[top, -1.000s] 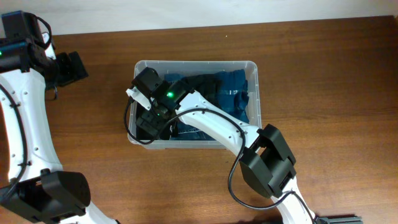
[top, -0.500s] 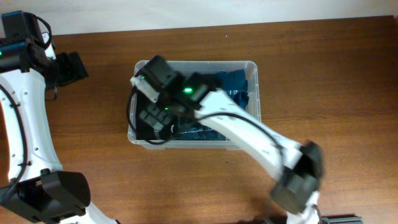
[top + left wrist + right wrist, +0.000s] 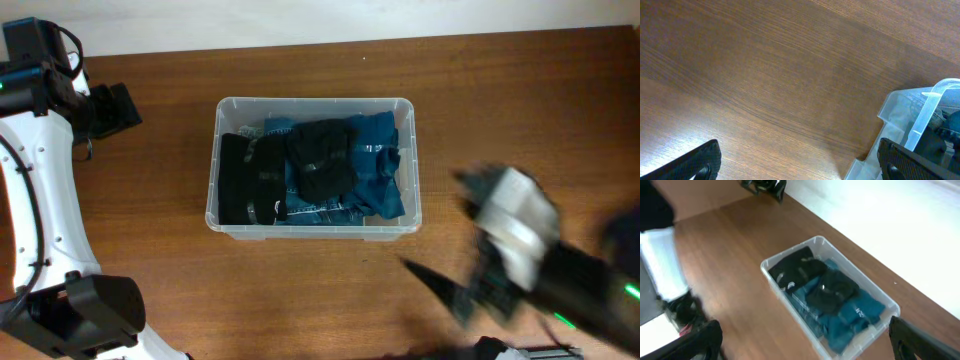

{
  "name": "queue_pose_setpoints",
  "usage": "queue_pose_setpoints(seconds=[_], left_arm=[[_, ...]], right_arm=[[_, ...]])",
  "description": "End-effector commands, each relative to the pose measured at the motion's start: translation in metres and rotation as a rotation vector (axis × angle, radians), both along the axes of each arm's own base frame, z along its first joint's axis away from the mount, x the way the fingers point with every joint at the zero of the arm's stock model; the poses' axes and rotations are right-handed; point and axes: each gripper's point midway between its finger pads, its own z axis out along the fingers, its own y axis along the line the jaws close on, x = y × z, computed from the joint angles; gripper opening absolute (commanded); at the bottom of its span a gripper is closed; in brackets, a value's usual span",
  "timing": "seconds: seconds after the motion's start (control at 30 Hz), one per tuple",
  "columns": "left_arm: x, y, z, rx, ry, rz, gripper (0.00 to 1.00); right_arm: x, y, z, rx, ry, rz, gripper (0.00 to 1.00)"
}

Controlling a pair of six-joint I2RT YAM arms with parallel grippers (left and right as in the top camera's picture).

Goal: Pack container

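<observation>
Right pincer [image 3: 805,341]: two dark fingers spread to opposite bottom corners of the wrist view, nothing between them. It sits high and off to the side, looking down on the container [image 3: 771,274] from a distance. In the overhead the right arm [image 3: 520,262] is a blur at the near right of the counter [image 3: 520,120], one fingertip close to the tub's near right corner.

Left pincer [image 3: 800,162]: fingers spread wide, nothing held, bare wood under it. One corner of the container's rim shows just beside its right finger in the wrist view. Overhead puts it at the far left of the counter, apart from the tub's left wall.

Container sits mid-counter, long sides parallel to the far edge. Inside: black folded cloth [image 3: 245,182] against the left wall, another black piece [image 3: 320,160] in the middle, blue cloth [image 3: 382,172] on the right, all below the rim.

Wood shows on all four sides of the tub; the widest stretch is to its right. A pale wall [image 3: 300,20] runs along the counter's far edge.
</observation>
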Motion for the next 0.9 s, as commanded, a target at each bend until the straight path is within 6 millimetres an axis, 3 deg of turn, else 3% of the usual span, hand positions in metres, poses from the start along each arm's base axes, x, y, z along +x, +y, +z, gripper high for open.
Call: queue_pose_setpoints(seconds=[0.0,0.17,0.37,0.87], left_arm=[[0.0,-0.001,0.005,-0.005,-0.017,0.003,0.99],[0.0,0.0,0.005,-0.005,-0.017,0.003,0.99],[0.0,-0.001,0.005,-0.005,-0.017,0.003,1.0],[0.0,-0.001,0.006,-0.005,-0.017,0.003,0.99]], right_arm=[[-0.032,-0.034,0.01,0.058,-0.05,-0.011,0.98],[-0.086,-0.089,0.004,0.122,-0.112,-0.011,0.98],[-0.123,-0.127,-0.019,0.135,-0.125,-0.012,0.98],[-0.129,-0.126,-0.023,0.142,-0.118,0.014,0.98]])
